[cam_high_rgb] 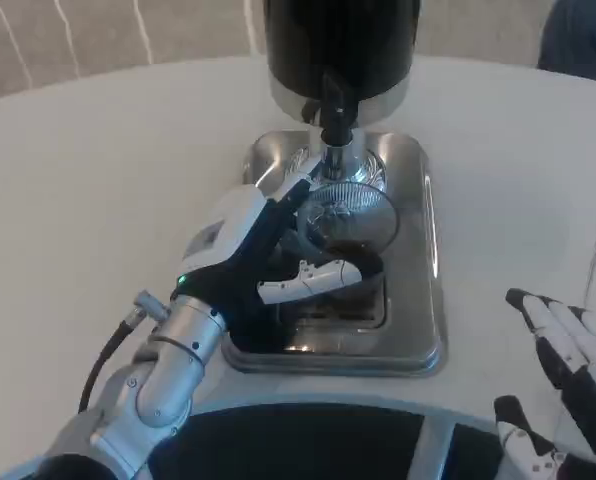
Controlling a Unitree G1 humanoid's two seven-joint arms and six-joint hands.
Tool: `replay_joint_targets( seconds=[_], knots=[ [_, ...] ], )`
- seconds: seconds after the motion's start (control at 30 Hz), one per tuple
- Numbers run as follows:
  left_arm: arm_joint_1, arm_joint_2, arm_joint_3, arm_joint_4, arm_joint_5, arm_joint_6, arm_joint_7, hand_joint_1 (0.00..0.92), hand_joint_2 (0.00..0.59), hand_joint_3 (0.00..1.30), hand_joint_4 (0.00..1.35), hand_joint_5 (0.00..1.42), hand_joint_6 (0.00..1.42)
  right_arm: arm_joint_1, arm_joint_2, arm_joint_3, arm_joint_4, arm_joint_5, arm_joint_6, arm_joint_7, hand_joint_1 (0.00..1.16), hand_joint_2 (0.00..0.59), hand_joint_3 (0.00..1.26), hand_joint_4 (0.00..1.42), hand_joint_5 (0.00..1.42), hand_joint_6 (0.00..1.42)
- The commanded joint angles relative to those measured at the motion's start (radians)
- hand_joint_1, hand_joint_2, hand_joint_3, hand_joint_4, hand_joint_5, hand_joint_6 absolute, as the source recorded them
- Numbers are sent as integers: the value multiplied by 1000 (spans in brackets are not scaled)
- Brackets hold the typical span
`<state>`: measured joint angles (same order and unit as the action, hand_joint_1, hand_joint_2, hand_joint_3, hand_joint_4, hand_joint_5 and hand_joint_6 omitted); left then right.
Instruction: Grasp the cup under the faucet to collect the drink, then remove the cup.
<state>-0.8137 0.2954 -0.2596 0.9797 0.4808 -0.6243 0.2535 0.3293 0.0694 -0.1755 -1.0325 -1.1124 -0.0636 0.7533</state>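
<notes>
Head view shows a white counter [88, 170] with a drink dispenser [340, 45] at the far centre. The dispenser has a black body on a silver base ring. Its faucet [335, 125] has a black handle and a silver spout that points down over a rectangular silver drip tray [418, 300].

The cup [353, 215] is clear and is held above the tray directly below the spout. Dark liquid is visible in its bottom. The cup is upright, with its rim just under the spout.

The left robot hand [268, 250] reaches in from the near left and grips the cup. Its white back faces up and to the left. Upper fingers extend along the left side of the cup toward the spout. One white-and-black finger [313, 280] lies across the near side of the cup, above the slotted grate of the tray. A small green light is lit near the wrist. The silver left forearm [163, 375] runs from the near-left corner up to this hand, with a black cable beside it.

The right robot hand [568, 385] hovers at the near right, well apart from the tray. Its fingers are spread and it holds nothing. The fingertips point toward the far left.
</notes>
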Motion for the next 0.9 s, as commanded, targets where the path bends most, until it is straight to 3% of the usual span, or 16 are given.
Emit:
replay_joint_targets(
  seconds=[0.03, 0.17, 0.9],
  knots=[
    [14, -4, -7, 26, 4, 15, 1, 209, 38, 248, 365, 630, 697, -27, 56, 9, -15, -19, 15, 11, 360, 576, 0, 0, 0, 0],
    [17, -4, -6, 32, 2, 11, 5, 221, 45, 351, 427, 673, 708, -32, 55, 12, -15, -37, 22, 10, 363, 577, 0, 0, 0, 0],
    [48, -1, -17, 6, 44, -18, 157, 337, 82, 689, 776, 1034, 1088, -22, 57, 31, -15, -66, 41, -14, 373, 570, 14, 0, 0, 0]
  ],
)
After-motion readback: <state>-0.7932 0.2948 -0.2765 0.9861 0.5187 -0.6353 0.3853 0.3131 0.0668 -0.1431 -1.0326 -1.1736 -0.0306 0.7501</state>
